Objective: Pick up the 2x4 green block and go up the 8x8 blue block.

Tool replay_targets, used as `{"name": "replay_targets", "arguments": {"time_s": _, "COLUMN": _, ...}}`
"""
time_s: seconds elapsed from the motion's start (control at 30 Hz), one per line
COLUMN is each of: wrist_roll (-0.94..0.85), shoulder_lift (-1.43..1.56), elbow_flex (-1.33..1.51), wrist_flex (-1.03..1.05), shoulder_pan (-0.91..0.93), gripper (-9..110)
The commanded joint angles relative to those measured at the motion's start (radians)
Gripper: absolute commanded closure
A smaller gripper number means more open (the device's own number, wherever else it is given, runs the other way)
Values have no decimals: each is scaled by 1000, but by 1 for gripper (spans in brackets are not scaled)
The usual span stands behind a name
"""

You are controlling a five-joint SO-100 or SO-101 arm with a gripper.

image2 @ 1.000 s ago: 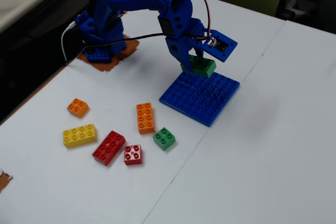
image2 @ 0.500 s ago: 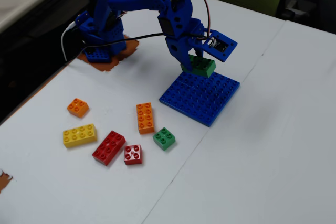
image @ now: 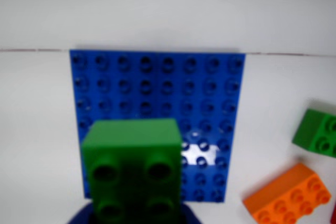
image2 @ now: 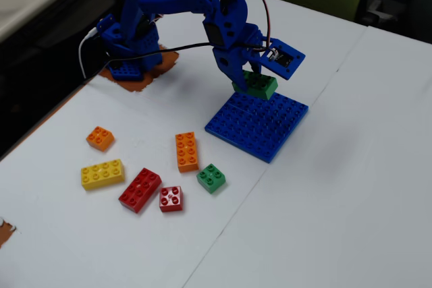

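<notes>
The 2x4 green block (image2: 261, 85) is clamped in my blue gripper (image2: 248, 83), which is shut on it. In the fixed view it hangs over the far left edge of the 8x8 blue block (image2: 260, 125), a flat studded plate lying on the white table. Whether the brick touches the plate I cannot tell. In the wrist view the green block (image: 132, 165) fills the lower middle, with the blue plate (image: 157, 82) spread out behind it. Of the gripper (image: 135, 214) only a dark blue edge shows, under the brick.
Loose bricks lie left of the plate in the fixed view: an orange 2x4 (image2: 186, 151), a small green one (image2: 211, 178), a small red (image2: 171, 199), a red 2x4 (image2: 140, 190), a yellow 2x4 (image2: 102, 173) and a small orange (image2: 100, 138). The arm's base (image2: 128, 52) stands at the back left.
</notes>
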Motion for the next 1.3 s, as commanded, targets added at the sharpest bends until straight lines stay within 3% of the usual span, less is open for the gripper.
{"name": "replay_targets", "arguments": {"time_s": 0.0, "wrist_roll": 2, "shoulder_lift": 12, "elbow_flex": -51, "wrist_flex": 6, "shoulder_pan": 6, "gripper": 101}}
{"name": "replay_targets", "arguments": {"time_s": 1.27, "wrist_roll": 5, "shoulder_lift": 3, "elbow_flex": -55, "wrist_flex": -3, "shoulder_pan": 12, "gripper": 101}}
